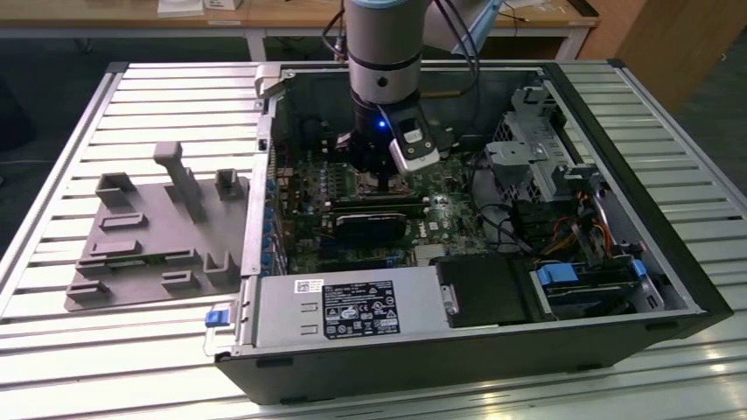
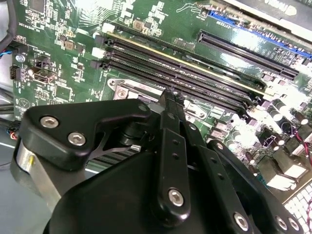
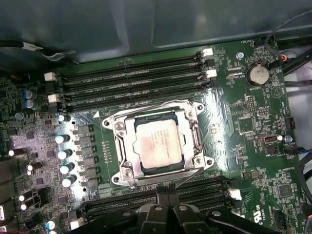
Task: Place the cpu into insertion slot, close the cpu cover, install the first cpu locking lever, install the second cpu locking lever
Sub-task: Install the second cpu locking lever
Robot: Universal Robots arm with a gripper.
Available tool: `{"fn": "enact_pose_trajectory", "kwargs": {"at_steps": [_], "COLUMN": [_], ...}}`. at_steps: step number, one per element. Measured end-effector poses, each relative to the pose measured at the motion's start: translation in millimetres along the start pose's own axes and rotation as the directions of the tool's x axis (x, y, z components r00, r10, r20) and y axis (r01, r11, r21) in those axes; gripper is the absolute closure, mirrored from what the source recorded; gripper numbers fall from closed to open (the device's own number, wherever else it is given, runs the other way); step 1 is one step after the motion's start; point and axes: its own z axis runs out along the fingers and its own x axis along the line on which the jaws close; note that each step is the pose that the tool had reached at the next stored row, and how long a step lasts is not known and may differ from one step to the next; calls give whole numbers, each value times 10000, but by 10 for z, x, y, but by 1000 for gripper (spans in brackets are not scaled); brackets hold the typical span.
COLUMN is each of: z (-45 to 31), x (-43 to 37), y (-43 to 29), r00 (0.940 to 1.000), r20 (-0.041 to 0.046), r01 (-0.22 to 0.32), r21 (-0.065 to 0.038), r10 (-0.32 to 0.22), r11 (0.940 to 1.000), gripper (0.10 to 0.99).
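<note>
Inside the open computer case [image 1: 653, 289], on the slatted worktop [image 1: 105, 350]:

Motherboard: green board [image 3: 243, 161] lying flat in the case, memory slots [image 3: 131, 80] running along two sides of the socket.

Insertion slot: square socket [image 3: 111, 179] at board centre in the first wrist view; silver rim bolted at the corners.

Cpu: silver-grey square [image 3: 156, 145] seated in the socket, level and squared to the rim, judged fully dropped in.

Cpu cover: thin silver frame [image 3: 119, 146] lying down around the chip, top of the chip showing through its window; judged closed, pressing the chip flat for the levers.

Locking levers: thin rods along the frame edges, too fine to tell latched from free.

Tool: black linkage [image 3: 168, 192] at 6 o'clock of the socket in the first wrist view, tip just at the frame's edge; in the exterior view [image 1: 380, 179] hanging upright over the socket, likely so as to reach a lever at that edge. Fingers close together at the tip; clamped on anything or not, cannot tell.

Grey fixture tray: moulded holder [image 1: 152, 249] at 9 o'clock of the case in the exterior view, well apart.

Black card: upright in a slot [image 1: 367, 219] at 6 o'clock of the tool in the exterior view.
</note>
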Motion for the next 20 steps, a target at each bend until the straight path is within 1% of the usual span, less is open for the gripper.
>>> {"fn": "enact_pose_trajectory", "kwargs": {"at_steps": [5, 12, 15, 19, 20], "z": [6, 17, 19, 22, 23], "x": [-4, 4, 3, 15, 24], "y": [-38, -88, -120, -153, -156], "r00": [10000, 10000, 10000, 9999, 9999], "r20": [-13, -49, -75, -126, -135], "r01": [-4, -17, -28, -50, -53], "r21": [-61, -240, -369, -624, -671], "r10": [4, 16, 25, 42, 44], "r11": [10000, 9997, 9993, 9980, 9977], "gripper": [984, 984, 984, 984, 984]}}
